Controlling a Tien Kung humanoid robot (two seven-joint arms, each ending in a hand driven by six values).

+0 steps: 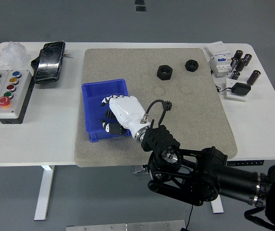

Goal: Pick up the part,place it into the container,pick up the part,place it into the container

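Observation:
My right hand, white with black fingertips, reaches into the blue bin from the lower right. Its fingers have opened inside the bin and let go of a black toothed wheel, of which only dark bits show between them. The hand hides the bin's right wall and much of its floor. The bin sits slightly turned on the left part of the grey mat. Two black ring-shaped parts lie on the mat at the back. The left arm is out of sight.
A button box, a black pouch and a white crumpled wrap lie at the left. Small electrical parts and black cylinders and a black pad stand at the right rear.

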